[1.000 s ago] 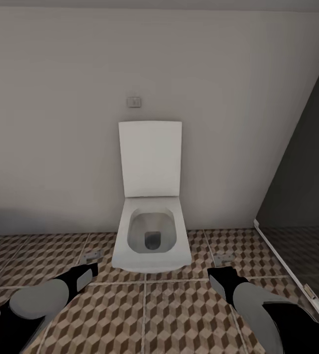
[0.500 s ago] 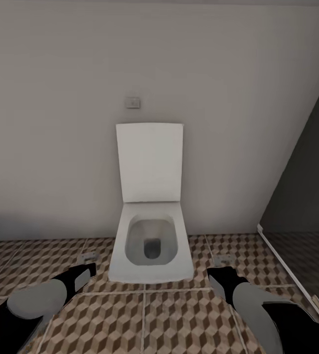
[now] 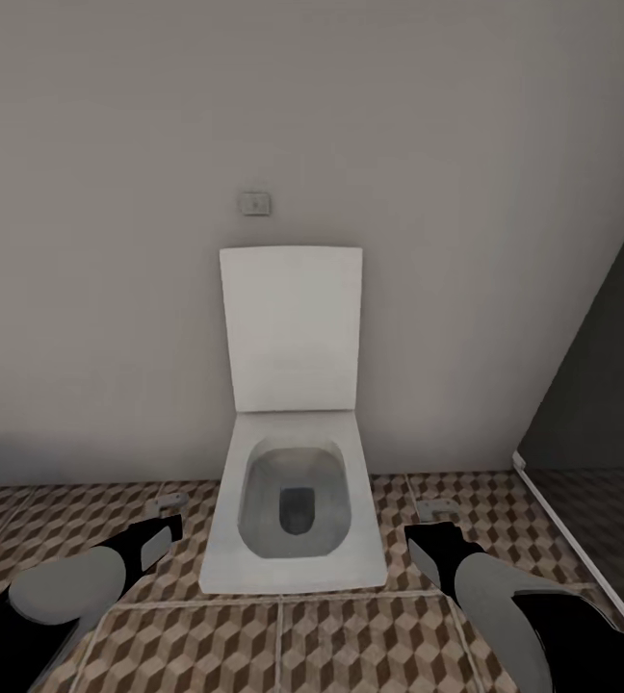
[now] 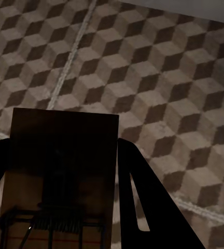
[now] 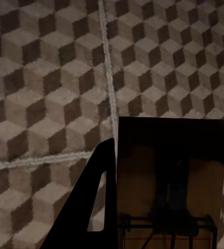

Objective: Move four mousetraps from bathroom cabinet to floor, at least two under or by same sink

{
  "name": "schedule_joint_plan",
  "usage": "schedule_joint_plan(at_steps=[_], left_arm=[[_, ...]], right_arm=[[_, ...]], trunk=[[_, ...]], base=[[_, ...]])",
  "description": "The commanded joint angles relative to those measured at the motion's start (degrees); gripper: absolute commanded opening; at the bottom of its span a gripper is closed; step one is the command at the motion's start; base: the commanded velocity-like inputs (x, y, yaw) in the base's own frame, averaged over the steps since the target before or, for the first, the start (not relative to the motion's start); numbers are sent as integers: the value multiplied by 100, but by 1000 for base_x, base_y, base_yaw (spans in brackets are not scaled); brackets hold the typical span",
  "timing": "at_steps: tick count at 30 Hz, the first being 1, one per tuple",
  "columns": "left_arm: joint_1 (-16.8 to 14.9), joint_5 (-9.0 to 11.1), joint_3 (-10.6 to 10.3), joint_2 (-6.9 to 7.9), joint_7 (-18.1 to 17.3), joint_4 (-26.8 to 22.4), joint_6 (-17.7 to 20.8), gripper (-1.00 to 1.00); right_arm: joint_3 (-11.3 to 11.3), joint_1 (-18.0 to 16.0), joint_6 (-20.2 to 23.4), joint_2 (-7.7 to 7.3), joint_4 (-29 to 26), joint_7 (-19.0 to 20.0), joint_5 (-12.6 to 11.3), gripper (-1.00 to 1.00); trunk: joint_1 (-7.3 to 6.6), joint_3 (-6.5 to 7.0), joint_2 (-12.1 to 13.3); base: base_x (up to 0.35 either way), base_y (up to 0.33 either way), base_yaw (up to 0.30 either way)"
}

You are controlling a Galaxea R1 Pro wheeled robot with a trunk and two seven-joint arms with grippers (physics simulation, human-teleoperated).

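Two hands (image 4: 60, 197) (image 5: 169, 192) each clamp mousetrap (image 4: 60, 171) (image 5: 169, 166) (above bathroom floor (image 3: 370, 645)).

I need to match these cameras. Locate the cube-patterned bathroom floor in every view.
Head view: bathroom floor along the bottom, around the toilet.
Left wrist view: floor behind the left mousetrap.
Right wrist view: floor behind the right mousetrap.
Shared landmark: pale grout lines.
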Motion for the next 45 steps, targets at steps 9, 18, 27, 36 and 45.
schedule_joint_plan(at_steps=[9, 18, 27, 36, 45], left_arm=[[82, 25, -31, -58, 32, -58, 38, -100], [100, 25, -15, -71, 14, -75, 38, -100], [100, 25, -14, -122, 13, -81, 36, -100], [100, 25, -5, -148, 30, -79, 29, -100], [100, 25, 33, -144, 47, -15, 22, -100]], right_arm=[[-9, -1, 57, -14, 2, -22, 42, -100], [-3, -1, 57, -23, 3, -11, 58, -100], [-2, -1, 57, -28, 3, 3, 62, -100], [-2, -1, 57, -8, 3, 12, 70, -100], [5, -1, 57, 3, 5, 13, 86, -100]], trunk=[[-1, -5, -2], [-1, -5, -2], [-1, -5, -2], [65, -59, -122], [169, -241, -296]], base=[[3, 0, 0], [0, 0, 0], [0, 0, 0], [0, 0, 0], [0, 0, 0]])
